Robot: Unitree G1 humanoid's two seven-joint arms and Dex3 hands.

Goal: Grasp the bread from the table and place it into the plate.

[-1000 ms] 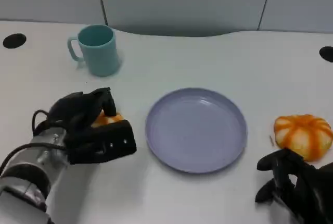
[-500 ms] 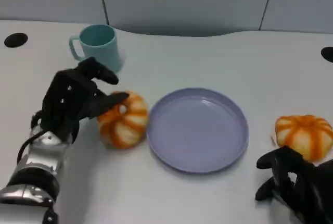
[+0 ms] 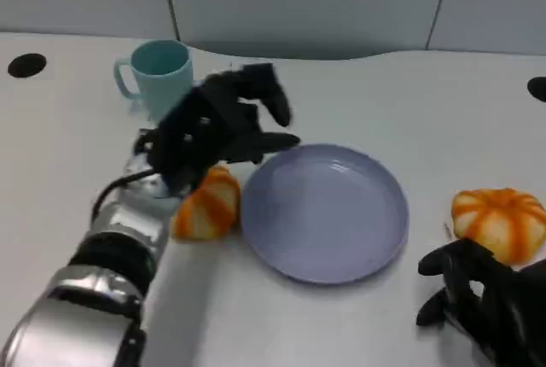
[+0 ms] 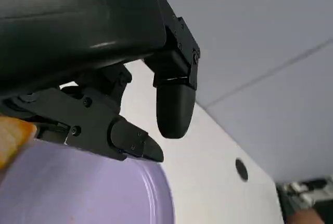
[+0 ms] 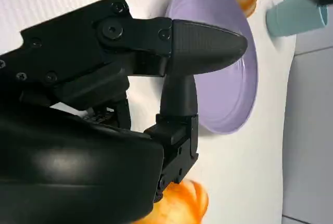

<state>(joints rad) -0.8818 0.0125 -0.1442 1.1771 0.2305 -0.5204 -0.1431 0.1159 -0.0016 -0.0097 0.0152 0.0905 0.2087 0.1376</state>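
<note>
In the head view, a lavender plate [image 3: 322, 212] is seen at the middle of the white table [image 3: 358, 102], with a teal mug [image 3: 158, 77] well behind its left side. One orange-and-white striped bread [image 3: 207, 203] is seen lying on the table just beside the plate's left rim, partly covered by the left hand [image 3: 217, 124], which is raised above it with fingers nearly closed and nothing held. A second striped bread [image 3: 499, 223] is seen on the table to the right of the plate, with the right hand [image 3: 478, 299] near it at the lower right, fingers loosely curled and empty. In the left wrist view, the left hand's fingers [image 4: 174, 104] are shown nearly closed over the plate's rim [image 4: 156, 193], an orange edge of bread [image 4: 13, 138] beside them. In the right wrist view, the right hand's fingers [image 5: 200, 44] are shown apart, with the plate [image 5: 234, 86], the mug [image 5: 296, 15] and both breads [image 5: 182, 208] around them.
</note>
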